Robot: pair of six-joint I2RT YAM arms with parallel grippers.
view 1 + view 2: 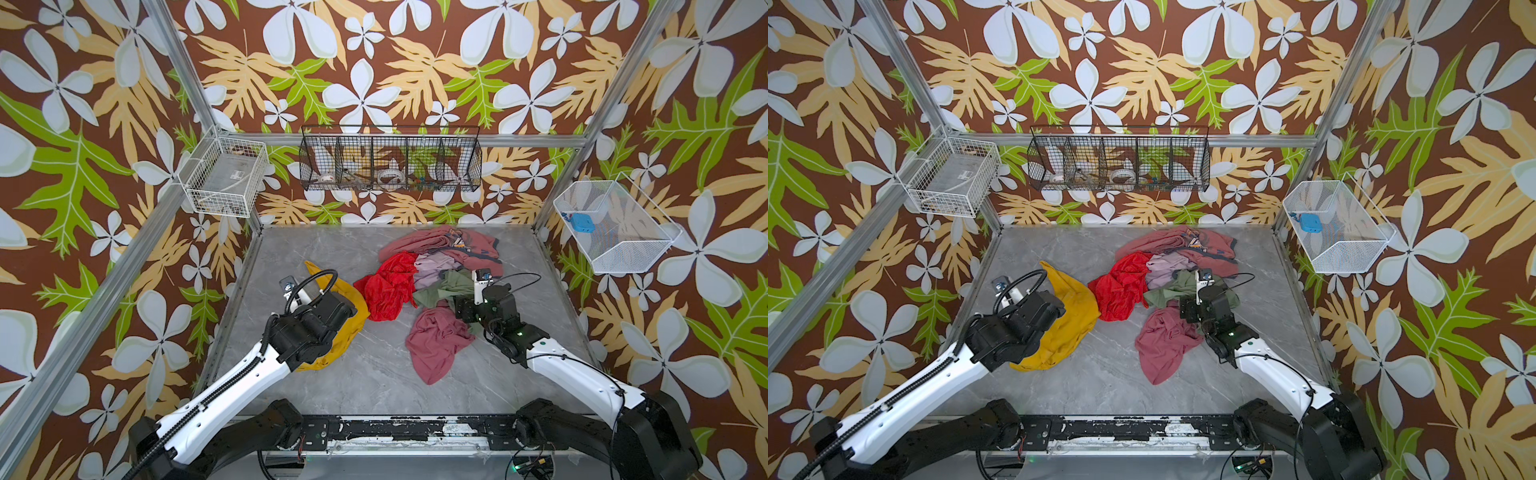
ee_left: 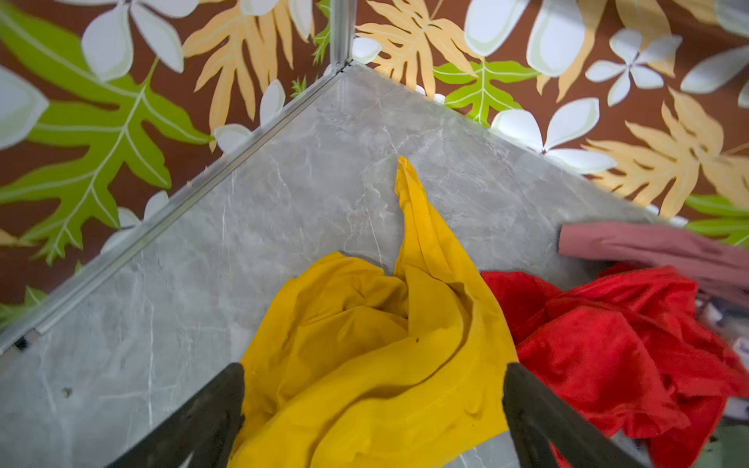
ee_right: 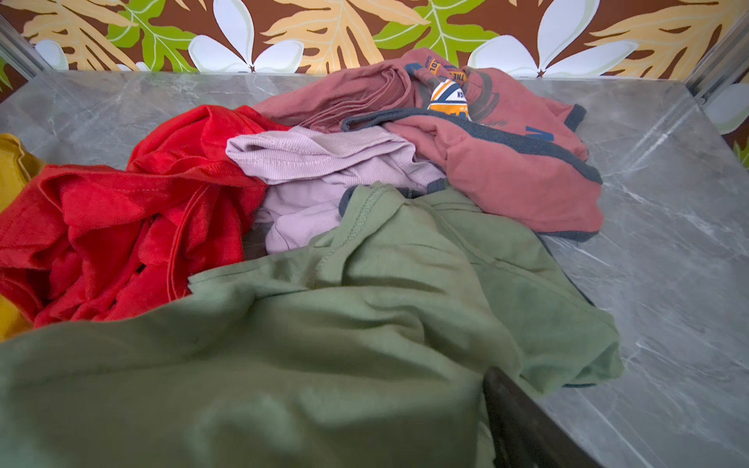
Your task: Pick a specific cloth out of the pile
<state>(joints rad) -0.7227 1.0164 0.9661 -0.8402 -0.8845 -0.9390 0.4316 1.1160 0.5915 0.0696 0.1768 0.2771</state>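
Across the grey worktop (image 1: 374, 386), in its far half and right of centre, the pile (image 1: 440, 266): dusty pink and lilac pieces heaped with an olive garment (image 1: 444, 289), and a red garment (image 1: 390, 291) spilling off the left flank. Left of that heap, clear of it except for one edge lying against the red, the mustard cloth (image 1: 1071, 320). Long axis running near to far: broad bunched end toward the robot, thin tail tapering off toward the far edge of the worktop. In the left wrist view, the same cloth filling the gap between the left fingers (image 2: 202, 421), with the tail pointing straight ahead of them. Fingers spread wide, clamping nothing; touching the fabric or above it, hard to say. By judgement, whatever drop remains and a close needed to take the broad end, followed by a draw leftward, away from the red. Much the nearer, the left arm (image 1: 249, 365); the right arm (image 1: 561, 365) across the heap, well apart from the mustard. Of the right fingers (image 3: 523, 425), just one dark tip in the wrist view, the olive fabric draped over the rest; spread, not clamped on that fold
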